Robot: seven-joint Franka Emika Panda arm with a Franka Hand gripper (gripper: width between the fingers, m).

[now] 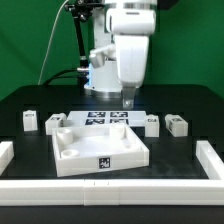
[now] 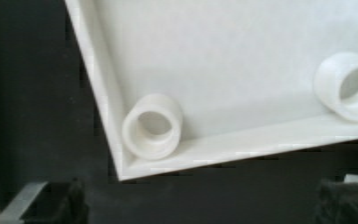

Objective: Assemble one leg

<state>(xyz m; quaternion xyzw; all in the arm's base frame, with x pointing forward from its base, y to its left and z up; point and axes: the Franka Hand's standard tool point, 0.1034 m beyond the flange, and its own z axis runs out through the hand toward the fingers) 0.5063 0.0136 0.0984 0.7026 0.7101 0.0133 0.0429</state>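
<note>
The black table [image 1: 192, 108] has the white tray [image 1: 78, 163] at its middle, and the gripper [image 1: 127, 101] hangs above the tray's back rim, fingers spread and empty. The nearest leg [image 1: 152, 123] stands just beyond the tray's back corner on the exterior view's right. Dropping straight down from here would likely hit the rim and miss the leg.

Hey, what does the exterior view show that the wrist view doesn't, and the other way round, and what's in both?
Only the exterior view shows the arm, the marker board and four small legs on the table. Only the wrist view gives a close look into two round sockets near the edge of the tray. Both show the tray and the open gripper.
</note>
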